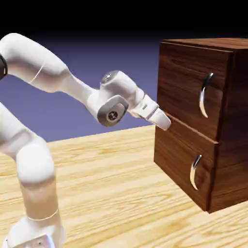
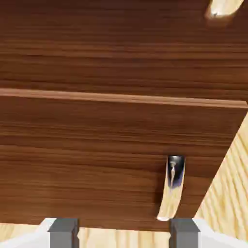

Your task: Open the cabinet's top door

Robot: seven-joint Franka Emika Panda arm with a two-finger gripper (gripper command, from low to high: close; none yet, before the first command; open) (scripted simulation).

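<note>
One wooden cabinet [image 1: 186, 150], dark brown, at the exterior view's right on the light wood table [image 1: 116, 184]. White arm [image 1: 36, 164] reaches toward it from the left. Top door [image 1: 189, 87]: upper, taller front panel, closed, directly above the lower panel [image 1: 181, 155]. Each panel has a curved silver handle, upper [image 1: 204, 95] and lower [image 1: 194, 172], near the side at the exterior view's right. Gripper [image 2: 124, 233] is in front of the cabinet near the seam between panels, fingertips apart, nothing between them. Hand view: lower handle just beyond the right fingertip [image 2: 183, 233].
</note>
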